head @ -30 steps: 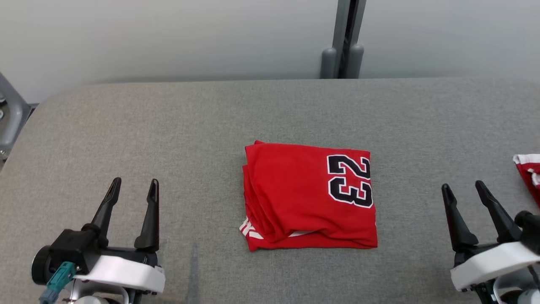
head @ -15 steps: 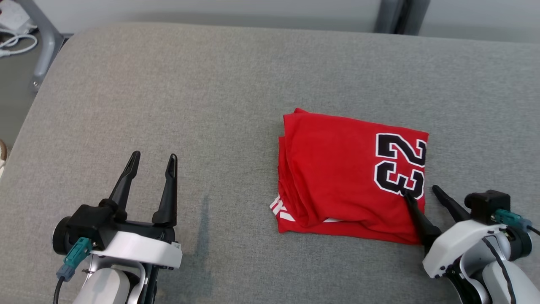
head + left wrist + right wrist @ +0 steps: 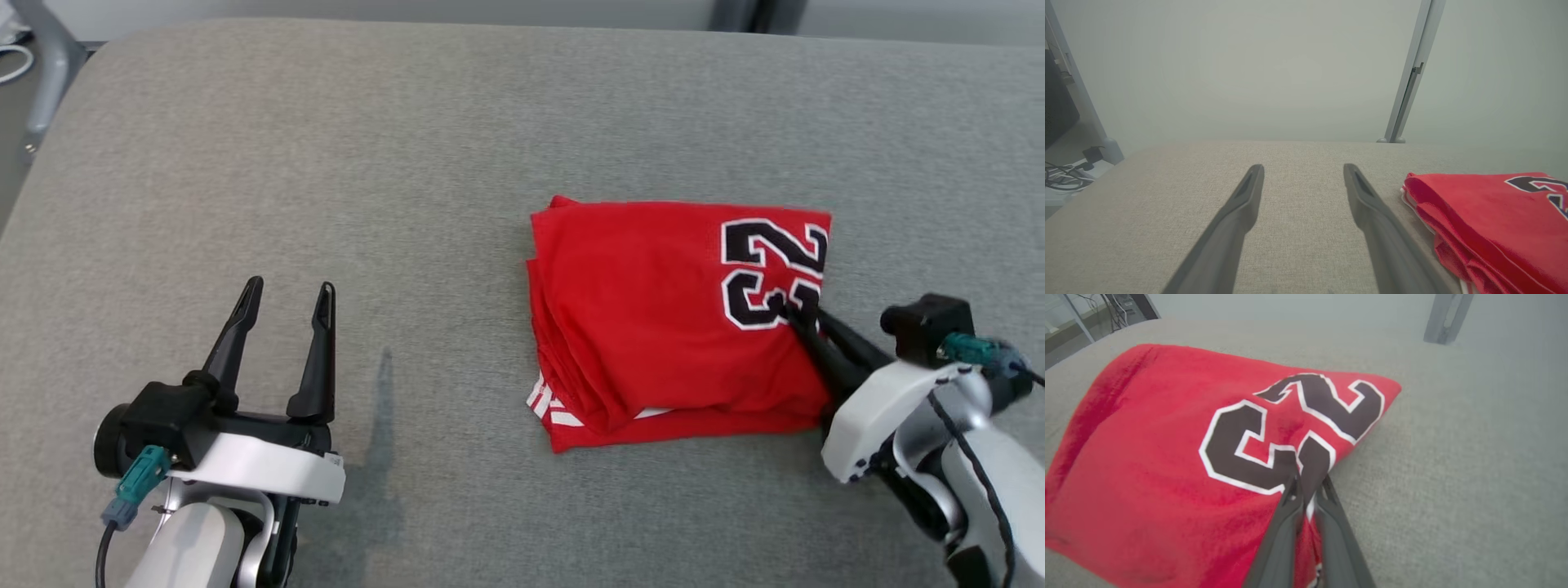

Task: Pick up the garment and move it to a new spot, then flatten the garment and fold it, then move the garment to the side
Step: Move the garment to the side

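One folded red shirt (image 3: 653,318) with a black 23 lies on the grey cloth table (image 3: 408,122), right of its middle and well short of the far edge. There are two grippers. The right gripper (image 3: 800,313) is clamped on the shirt's right edge, at the number. The left gripper (image 3: 291,285) hangs spread and empty over the table's left side. Behind the table stand a pale wall (image 3: 1249,61) and one metal post (image 3: 1408,81).

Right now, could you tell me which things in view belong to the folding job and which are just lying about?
Job:
folded red number 23 jersey
right gripper, shut on its edge
left gripper, open
grey padded table

Lying about:
floor cables
metal post
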You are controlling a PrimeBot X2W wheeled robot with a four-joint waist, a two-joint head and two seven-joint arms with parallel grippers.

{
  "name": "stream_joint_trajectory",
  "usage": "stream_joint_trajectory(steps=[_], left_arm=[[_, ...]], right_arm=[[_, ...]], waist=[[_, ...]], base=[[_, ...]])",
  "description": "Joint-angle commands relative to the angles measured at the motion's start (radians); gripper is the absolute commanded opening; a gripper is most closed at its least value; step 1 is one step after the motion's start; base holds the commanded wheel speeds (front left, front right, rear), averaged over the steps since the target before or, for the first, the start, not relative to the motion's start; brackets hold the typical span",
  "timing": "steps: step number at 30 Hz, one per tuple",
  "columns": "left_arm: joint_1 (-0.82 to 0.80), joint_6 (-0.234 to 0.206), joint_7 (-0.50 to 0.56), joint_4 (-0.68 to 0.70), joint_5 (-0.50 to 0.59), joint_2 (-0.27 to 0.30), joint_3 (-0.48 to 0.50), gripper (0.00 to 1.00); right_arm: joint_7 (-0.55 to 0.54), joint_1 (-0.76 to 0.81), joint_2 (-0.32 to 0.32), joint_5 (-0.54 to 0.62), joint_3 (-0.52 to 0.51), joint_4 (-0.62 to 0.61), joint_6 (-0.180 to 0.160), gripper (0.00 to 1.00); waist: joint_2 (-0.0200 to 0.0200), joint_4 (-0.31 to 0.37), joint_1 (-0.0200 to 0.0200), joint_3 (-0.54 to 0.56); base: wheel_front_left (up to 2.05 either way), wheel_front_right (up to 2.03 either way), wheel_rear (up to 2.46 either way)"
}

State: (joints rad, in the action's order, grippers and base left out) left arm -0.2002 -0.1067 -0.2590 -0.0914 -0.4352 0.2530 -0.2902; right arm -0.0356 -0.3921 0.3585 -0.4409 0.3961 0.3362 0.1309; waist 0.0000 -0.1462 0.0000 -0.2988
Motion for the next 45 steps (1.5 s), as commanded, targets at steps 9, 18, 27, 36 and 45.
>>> stream_joint_trajectory(steps=[9, 18, 27, 36, 45], left_arm=[[-0.005, 0.008, -0.004, 0.026, 0.017, 0.017, 0.025, 1.0], [-0.036, 0.01, 0.008, 0.063, 0.031, 0.044, 0.028, 1.0], [-0.108, 0.024, 0.064, 0.118, 0.056, 0.086, 0.012, 1.0], [-0.185, 0.042, 0.124, 0.184, 0.087, 0.115, -0.022, 1.0], [-0.218, 0.051, 0.151, 0.214, 0.096, 0.134, -0.033, 1.0]], right_arm=[[-0.103, -0.078, 0.217, 0.068, 0.097, -0.34, 0.0, 0.0], [-0.214, -0.146, 0.365, 0.022, 0.073, -0.509, 0.0, 0.0], [-0.122, -0.226, 0.378, -0.039, 0.056, -0.315, 0.0, 0.0], [0.025, -0.357, 0.467, -0.032, 0.08, 0.019, 0.0, 0.0], [0.106, -0.446, 0.499, 0.037, 0.04, 0.209, 0.0, 0.0]], waist=[[0.0, 0.181, 0.0, -0.004], [0.0, 0.363, 0.0, -0.054], [0.0, 0.459, 0.0, -0.167], [0.0, 0.46, 0.0, -0.288], [0.0, 0.469, 0.0, -0.338]], base=[[0.0, 0.0, 0.0], [0.0, 0.0, 0.0], [0.0, 0.0, 0.0], [0.0, 0.0, 0.0], [0.0, 0.0, 0.0]])
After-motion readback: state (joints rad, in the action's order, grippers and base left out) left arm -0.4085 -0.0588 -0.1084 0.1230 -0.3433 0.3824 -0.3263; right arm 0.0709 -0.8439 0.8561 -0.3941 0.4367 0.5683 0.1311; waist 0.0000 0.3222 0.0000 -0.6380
